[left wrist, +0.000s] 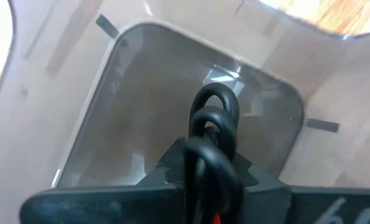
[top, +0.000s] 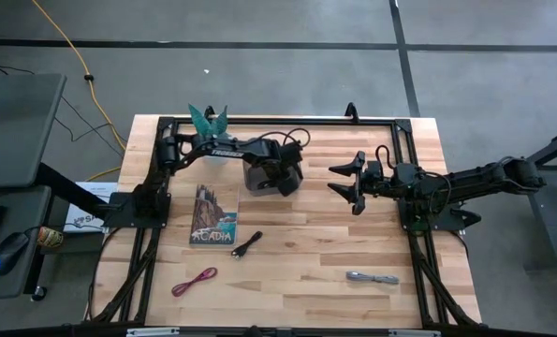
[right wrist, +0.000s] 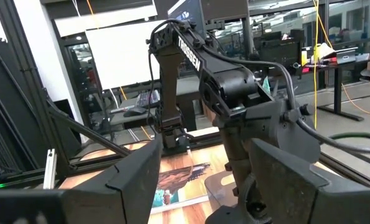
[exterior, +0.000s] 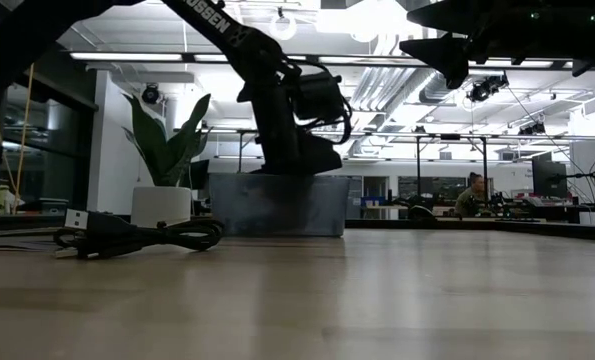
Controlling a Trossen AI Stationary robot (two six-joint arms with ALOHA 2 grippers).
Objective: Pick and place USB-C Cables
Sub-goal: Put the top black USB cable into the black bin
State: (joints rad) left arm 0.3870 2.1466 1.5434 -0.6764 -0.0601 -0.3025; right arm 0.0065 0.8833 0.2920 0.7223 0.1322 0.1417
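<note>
Left claw [left wrist: 212,186] is pinched on a black looped cable [left wrist: 214,118], dangling it straight over the clear bin [left wrist: 141,112]; the loop's long axis hangs down into the bin mouth, so I judge release comes next. Right claw [top: 350,183] waits beside the bin, jaws spread wide, empty. Nearer me than both claws on the counter [top: 306,271]: black cable [top: 247,246] beside the book [top: 213,216], dark red cable [top: 194,281], silver-grey cable [top: 372,277]. The silver-grey one lies on the right arm's side, lengthwise across the counter.
</note>
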